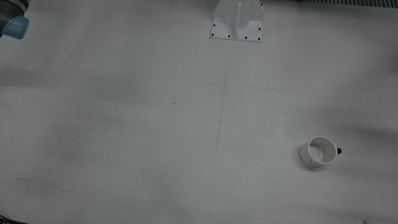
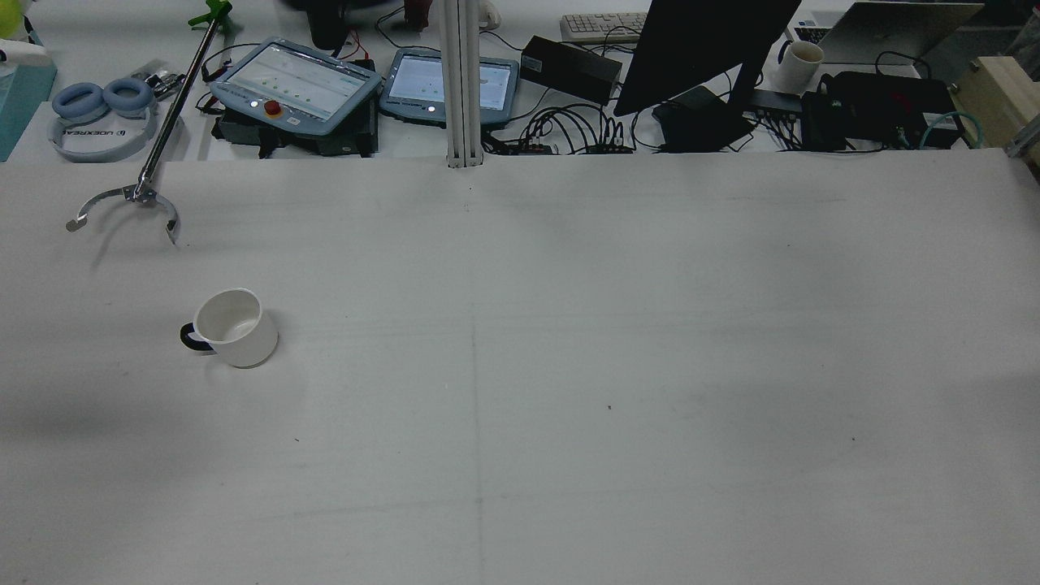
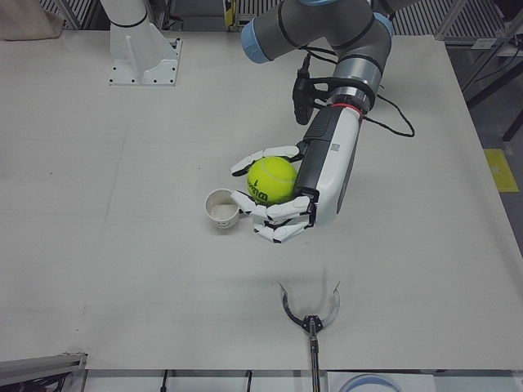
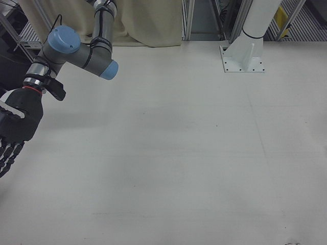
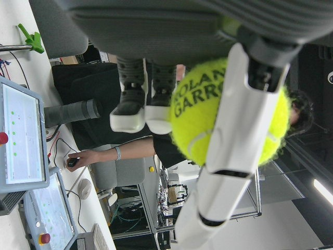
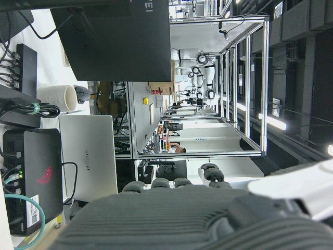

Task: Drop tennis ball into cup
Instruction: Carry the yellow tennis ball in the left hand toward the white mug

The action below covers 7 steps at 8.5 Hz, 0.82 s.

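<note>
1. Front view: a white ceramic cup with a dark handle (image 1: pixel 318 151) stands upright on the white surface (image 1: pixel 155 140), at the lower right of the frame. Its mouth is open and nothing is inside it. No hand shows here; only a blue arm joint sits at the upper left corner.

2. Rear view: the same cup (image 2: pixel 231 327) is at the middle left of the frame. Above it, a metal grabber tool with a curved claw (image 2: pixel 130 203) lies on the surface, well apart from the cup. No arm appears in this view.

3. Left-front view: the left hand (image 3: pixel 282 200) is in the centre of the frame, its white fingers (image 3: pixel 278 220) curled around a yellow-green tennis ball (image 3: pixel 271 180). In the picture the ball is just to the right of the cup (image 3: pixel 221 207) and seems higher than its rim; how high I cannot tell.

4. Right-front view: the right hand (image 4: pixel 13 135) hangs at the left edge of the frame, far from the work, with the dark fingers pointing down and apart, holding nothing.

5. Left hand view: the ball (image 5: pixel 229 112) fills the upper right of the frame, pressed between a white finger and the palm.

6. Right hand view: only the dark palm, fingertips and white thumb of the hand, at the bottom of the frame, and the laboratory behind it are seen.

7. I judge the step to be the carry toward the cup. The next move calls for bringing the ball over the mouth of the cup and then spreading the fingers.
</note>
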Available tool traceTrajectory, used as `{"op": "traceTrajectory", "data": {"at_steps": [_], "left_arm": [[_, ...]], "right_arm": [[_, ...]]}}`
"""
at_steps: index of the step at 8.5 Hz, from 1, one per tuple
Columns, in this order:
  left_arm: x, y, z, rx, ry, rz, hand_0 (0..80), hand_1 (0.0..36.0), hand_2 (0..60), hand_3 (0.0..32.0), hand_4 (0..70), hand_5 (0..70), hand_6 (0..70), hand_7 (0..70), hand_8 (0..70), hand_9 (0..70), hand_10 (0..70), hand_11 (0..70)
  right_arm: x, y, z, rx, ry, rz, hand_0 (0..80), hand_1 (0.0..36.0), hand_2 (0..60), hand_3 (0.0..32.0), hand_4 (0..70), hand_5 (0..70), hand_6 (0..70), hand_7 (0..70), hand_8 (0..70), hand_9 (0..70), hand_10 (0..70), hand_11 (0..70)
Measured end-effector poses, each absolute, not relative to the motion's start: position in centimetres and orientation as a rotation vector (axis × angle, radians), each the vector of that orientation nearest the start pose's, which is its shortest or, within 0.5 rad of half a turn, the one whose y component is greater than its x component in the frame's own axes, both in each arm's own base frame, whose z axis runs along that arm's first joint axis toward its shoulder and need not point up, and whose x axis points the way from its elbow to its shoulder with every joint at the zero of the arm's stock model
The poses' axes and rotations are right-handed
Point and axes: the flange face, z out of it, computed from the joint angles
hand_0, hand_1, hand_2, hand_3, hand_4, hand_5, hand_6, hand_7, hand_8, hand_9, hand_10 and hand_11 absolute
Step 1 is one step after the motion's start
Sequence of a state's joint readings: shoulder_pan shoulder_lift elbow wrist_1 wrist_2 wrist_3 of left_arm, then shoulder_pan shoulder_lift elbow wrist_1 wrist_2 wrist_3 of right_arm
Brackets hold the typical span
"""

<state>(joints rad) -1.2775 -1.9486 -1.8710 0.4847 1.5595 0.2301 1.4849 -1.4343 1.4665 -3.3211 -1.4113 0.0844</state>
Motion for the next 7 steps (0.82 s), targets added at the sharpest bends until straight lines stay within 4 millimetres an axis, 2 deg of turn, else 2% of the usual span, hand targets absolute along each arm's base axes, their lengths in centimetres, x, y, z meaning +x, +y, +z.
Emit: {"op": "traceTrajectory", "data": {"at_steps": [2, 3, 4, 5, 7], "left_arm": [[4.3, -59.3, 38.8, -0.069, 2.205, -1.749, 76.8, 26.8, 28.3, 0.0, 60.1, 26.5, 70.0, 70.0, 60.3, 70.0, 43.8, 62.8], [5.9, -59.2, 38.6, -0.102, 2.195, -1.728, 79.7, 26.5, 28.9, 0.0, 59.8, 29.3, 70.0, 70.0, 63.6, 70.0, 43.1, 61.9], [7.9, -59.0, 38.4, -0.146, 2.180, -1.702, 79.3, 28.7, 31.0, 0.0, 58.6, 26.2, 70.0, 70.0, 64.0, 70.0, 32.1, 47.1], [10.0, -58.7, 38.3, -0.188, 2.164, -1.678, 70.8, 28.7, 33.6, 0.0, 57.7, 21.6, 69.3, 70.0, 63.1, 70.0, 11.9, 18.6], [13.1, -58.1, 38.3, -0.245, 2.139, -1.647, 64.2, 25.9, 33.8, 0.0, 55.7, 23.1, 70.0, 70.0, 63.3, 70.0, 10.0, 15.7]], "right_arm": [[10.3, -54.3, 68.4, -0.014, 1.989, -2.297, 0.0, 0.0, 0.0, 0.0, 0.0, 0.0, 0.0, 0.0, 0.0, 0.0, 0.0, 0.0], [10.3, -54.3, 68.4, -0.014, 1.990, -2.297, 0.0, 0.0, 0.0, 0.0, 0.0, 0.0, 0.0, 0.0, 0.0, 0.0, 0.0, 0.0], [10.3, -54.3, 68.4, -0.014, 1.989, -2.297, 0.0, 0.0, 0.0, 0.0, 0.0, 0.0, 0.0, 0.0, 0.0, 0.0, 0.0, 0.0], [10.3, -54.3, 68.4, -0.014, 1.990, -2.297, 0.0, 0.0, 0.0, 0.0, 0.0, 0.0, 0.0, 0.0, 0.0, 0.0, 0.0, 0.0], [10.3, -54.3, 68.4, -0.014, 1.989, -2.297, 0.0, 0.0, 0.0, 0.0, 0.0, 0.0, 0.0, 0.0, 0.0, 0.0, 0.0, 0.0]]}}
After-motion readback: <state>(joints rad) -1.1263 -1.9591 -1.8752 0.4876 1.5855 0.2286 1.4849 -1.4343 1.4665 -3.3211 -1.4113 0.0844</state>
